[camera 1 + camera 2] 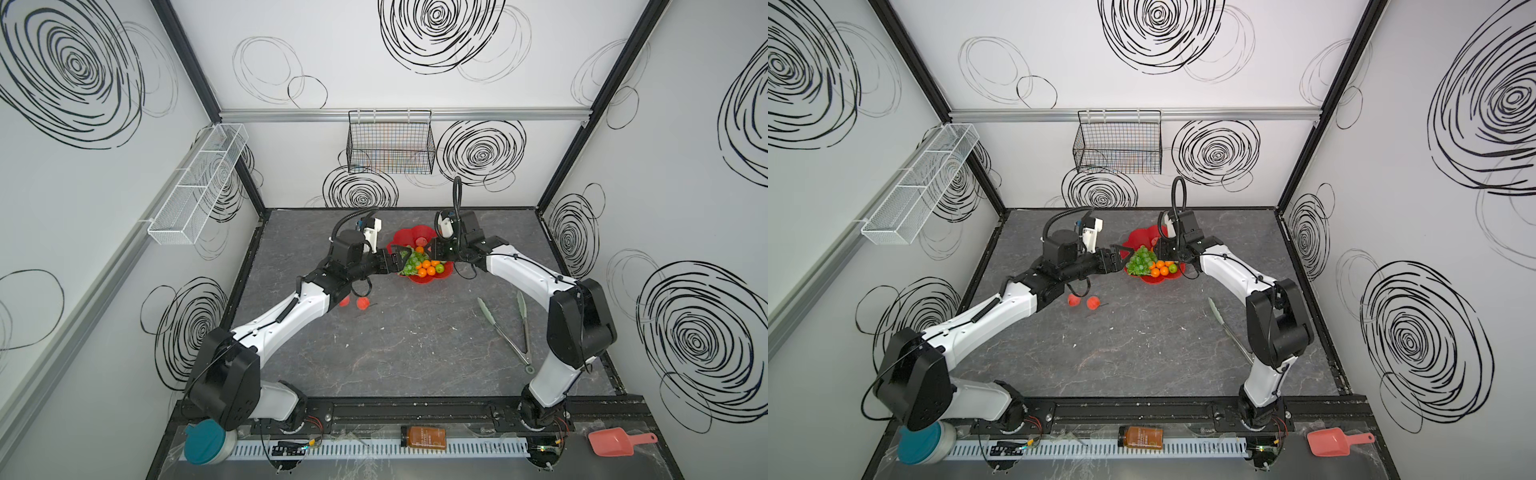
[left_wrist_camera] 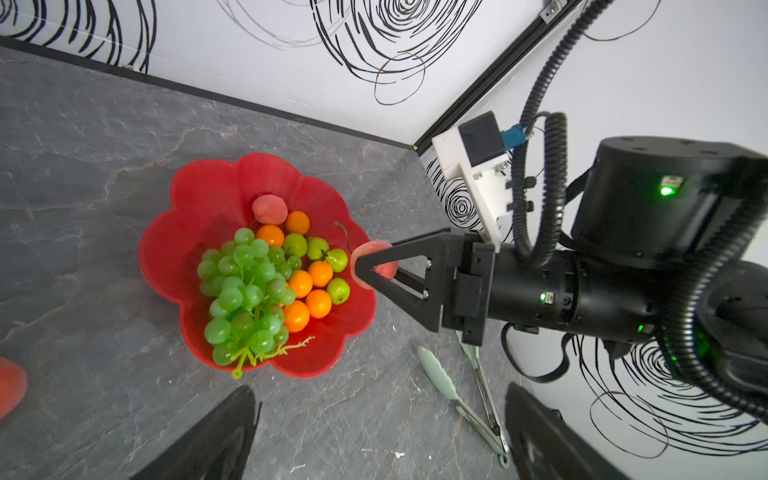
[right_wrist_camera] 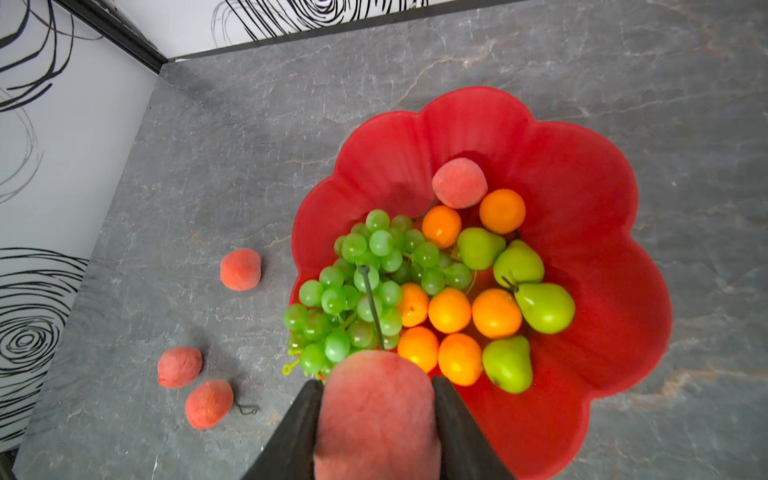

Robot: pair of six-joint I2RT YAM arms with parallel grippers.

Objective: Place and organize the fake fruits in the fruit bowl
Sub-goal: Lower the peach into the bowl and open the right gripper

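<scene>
While a held peach point(image 3: 376, 419) hangs over the fruit bowl point(image 3: 582, 166), three loose peaches point(image 3: 240, 269) lie on the table point(image 3: 208, 166), on the bowl's left-edge side.
Near the table's far edge, the bowl carries grapes point(image 3: 365, 286), oranges point(image 3: 496, 313), green fruits point(image 3: 544, 307) and one peach point(image 3: 459, 183), so most looks done. The right gripper point(image 3: 377, 386) is clenched on the held peach; the left gripper point(image 1: 400, 257) gapes empty beside the rim.

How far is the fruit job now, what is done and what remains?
Done: the grapes, oranges, green fruits and one peach lie in the fruit bowl. In hand: the right gripper holds a second peach over the bowl's edge. Remaining: three peaches on the table; the left gripper is open, empty.
</scene>
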